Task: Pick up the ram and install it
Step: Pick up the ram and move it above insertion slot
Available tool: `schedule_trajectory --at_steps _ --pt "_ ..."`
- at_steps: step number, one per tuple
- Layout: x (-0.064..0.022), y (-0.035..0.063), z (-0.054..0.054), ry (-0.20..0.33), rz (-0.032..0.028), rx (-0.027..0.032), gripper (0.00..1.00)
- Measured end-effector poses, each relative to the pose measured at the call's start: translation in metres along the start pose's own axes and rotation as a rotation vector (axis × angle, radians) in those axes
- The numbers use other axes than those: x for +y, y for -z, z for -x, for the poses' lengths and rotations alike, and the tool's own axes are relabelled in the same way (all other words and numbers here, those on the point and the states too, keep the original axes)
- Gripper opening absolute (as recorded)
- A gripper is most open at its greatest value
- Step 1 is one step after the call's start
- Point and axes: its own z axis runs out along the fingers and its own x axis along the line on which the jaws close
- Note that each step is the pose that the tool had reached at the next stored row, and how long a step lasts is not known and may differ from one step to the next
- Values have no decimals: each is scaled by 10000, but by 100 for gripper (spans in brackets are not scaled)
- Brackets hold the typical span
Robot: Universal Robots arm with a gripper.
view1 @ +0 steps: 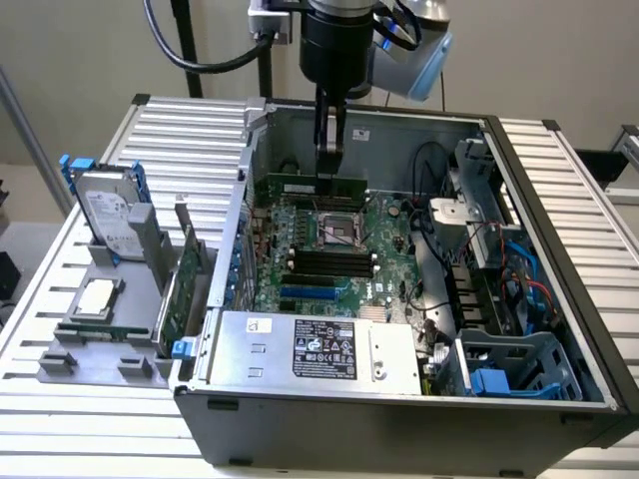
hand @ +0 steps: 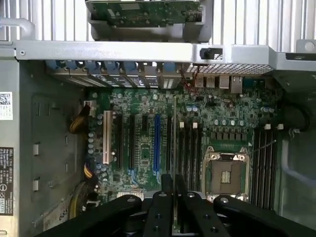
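The ram, a long thin green stick, hangs level inside the open computer case, above the far part of the motherboard. My gripper comes straight down from above and is shut on the ram near its middle. In the wrist view the ram shows edge-on as a thin line running out from between the black fingers of the gripper. That line lies just beside a bank of black memory slots with white clips. In the exterior view the memory slots sit both nearer and farther than the processor socket.
The grey power supply fills the case's near side, with cables and a blue drive cage at the exterior view's right. Outside the case, a grey holder carries a hard drive, a silver processor chip and a large expansion card.
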Motion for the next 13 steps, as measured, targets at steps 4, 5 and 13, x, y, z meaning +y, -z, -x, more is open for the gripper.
schedule_trajectory --at_steps 4,5,13 --pt "-118 -67 125 1 6 0 0" --pt "-147 -84 155 0 8 0 0" --pt "-358 -213 293 -5 15 -1 0"
